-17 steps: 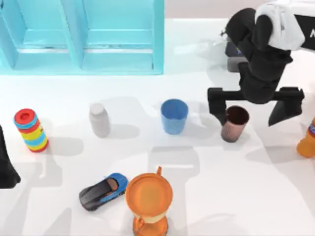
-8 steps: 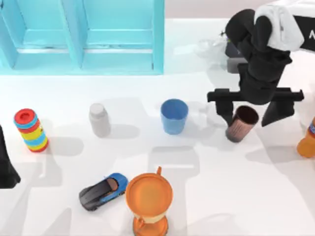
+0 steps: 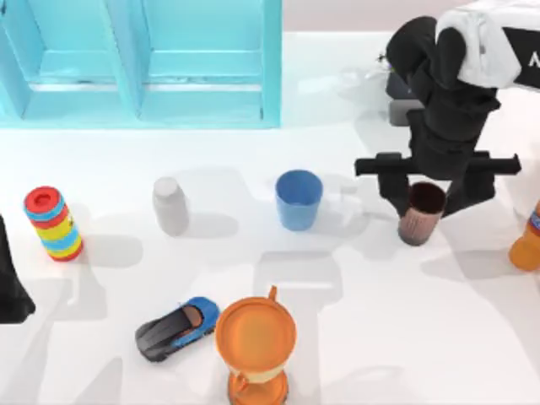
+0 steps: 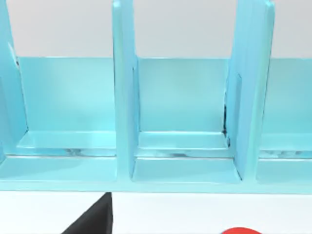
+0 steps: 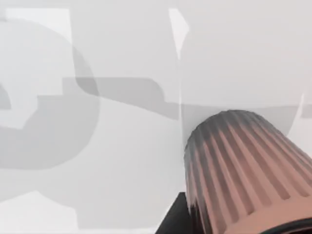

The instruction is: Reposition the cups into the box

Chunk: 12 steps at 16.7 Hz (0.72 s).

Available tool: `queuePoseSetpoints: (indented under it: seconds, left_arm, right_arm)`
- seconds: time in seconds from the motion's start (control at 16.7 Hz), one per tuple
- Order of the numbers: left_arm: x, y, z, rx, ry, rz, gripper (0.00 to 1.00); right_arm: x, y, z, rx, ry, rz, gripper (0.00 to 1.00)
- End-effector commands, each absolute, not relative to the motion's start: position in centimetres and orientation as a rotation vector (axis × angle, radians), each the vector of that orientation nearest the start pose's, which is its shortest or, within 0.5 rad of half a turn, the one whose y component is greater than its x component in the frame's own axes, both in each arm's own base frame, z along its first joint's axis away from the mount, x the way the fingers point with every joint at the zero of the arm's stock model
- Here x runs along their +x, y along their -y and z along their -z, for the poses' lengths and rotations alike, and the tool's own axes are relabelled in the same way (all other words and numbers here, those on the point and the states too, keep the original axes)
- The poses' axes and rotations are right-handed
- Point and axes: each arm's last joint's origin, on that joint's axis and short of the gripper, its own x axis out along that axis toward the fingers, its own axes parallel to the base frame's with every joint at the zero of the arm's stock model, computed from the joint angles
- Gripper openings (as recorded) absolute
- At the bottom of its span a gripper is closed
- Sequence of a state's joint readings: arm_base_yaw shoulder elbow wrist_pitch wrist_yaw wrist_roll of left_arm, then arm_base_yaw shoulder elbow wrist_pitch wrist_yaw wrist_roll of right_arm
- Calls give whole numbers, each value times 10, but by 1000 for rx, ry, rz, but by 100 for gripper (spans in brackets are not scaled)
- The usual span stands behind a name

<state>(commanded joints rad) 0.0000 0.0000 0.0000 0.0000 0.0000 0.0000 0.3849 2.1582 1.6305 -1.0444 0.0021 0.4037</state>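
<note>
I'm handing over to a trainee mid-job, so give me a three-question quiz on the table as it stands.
1. True or false: the blue cup already sits in the box.
2. Which cup stands between the fingers of the right pincer: A) blue cup, B) brown cup, C) orange vessel?
3. What stands between the ring stack and the blue cup?

Key: 1 false. 2 B. 3 the grey bottle.

My right arm (image 3: 451, 76) is matte black with rounded, bulbous segments and a white shell section bearing dark lettering, ending in a black gripper (image 3: 434, 181) with a wide flat crossbar and two blocky fingers, while my left arm (image 3: 10, 283) is plain black.
</note>
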Motion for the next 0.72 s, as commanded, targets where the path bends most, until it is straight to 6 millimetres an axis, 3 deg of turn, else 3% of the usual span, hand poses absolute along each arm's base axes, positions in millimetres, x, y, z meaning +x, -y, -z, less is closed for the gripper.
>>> queuePoseSetpoints:
  seconds: [0.54, 0.72]
  left_arm:
    - [106, 1, -160, 0, 0, 0, 100]
    - [106, 1, -160, 0, 0, 0, 100]
  right_arm:
    - [383, -158, -150, 14, -1569, 11, 0]
    - [400, -135, -165, 108, -1535, 48, 0]
